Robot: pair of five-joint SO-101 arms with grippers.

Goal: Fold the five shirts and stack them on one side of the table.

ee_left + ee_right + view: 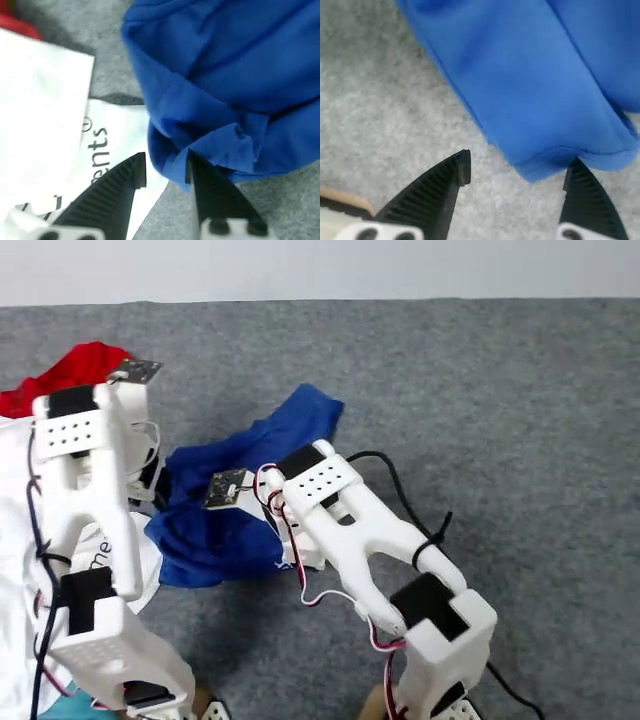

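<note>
A crumpled blue shirt lies mid-table between the two arms. My left gripper is open at the shirt's edge, and a folded blue corner lies by one fingertip, over a white printed shirt. My right gripper is open wide just above the grey cloth, with the blue shirt's hem between its fingertips. A red shirt is bunched at the far left. The white shirt lies spread along the left edge under the left arm.
The table is covered in grey carpet-like cloth, bare on the right half. The right arm reaches in from the near right, with loose cables around it. A bit of teal fabric peeks out at the near left.
</note>
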